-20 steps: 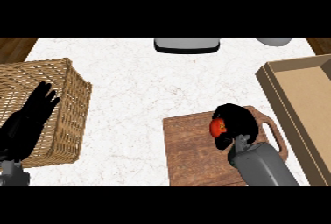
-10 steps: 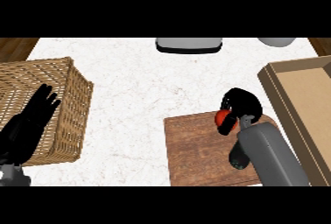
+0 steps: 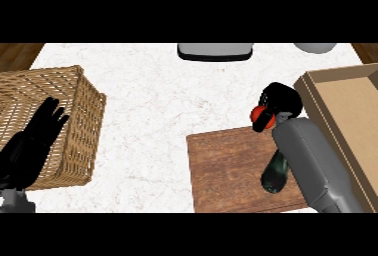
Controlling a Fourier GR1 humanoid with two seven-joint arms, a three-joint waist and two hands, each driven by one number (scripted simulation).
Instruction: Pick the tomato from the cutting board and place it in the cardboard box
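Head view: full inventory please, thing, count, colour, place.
tomato: 1, red, held above the cutting board's far edge
cutting board: 1, brown wood, near right
cucumber-like vegetable: 1, dark green, on the board
cardboard box: 1, tan, right edge
wicker basket: 1, tan, left
grey-and-black object: 1, far centre, cut off
pale grey object: 1, far right, cut off
counter: 1, white marble
left hand: black, open, resting over the basket
right hand: black, fingers curled round the tomato
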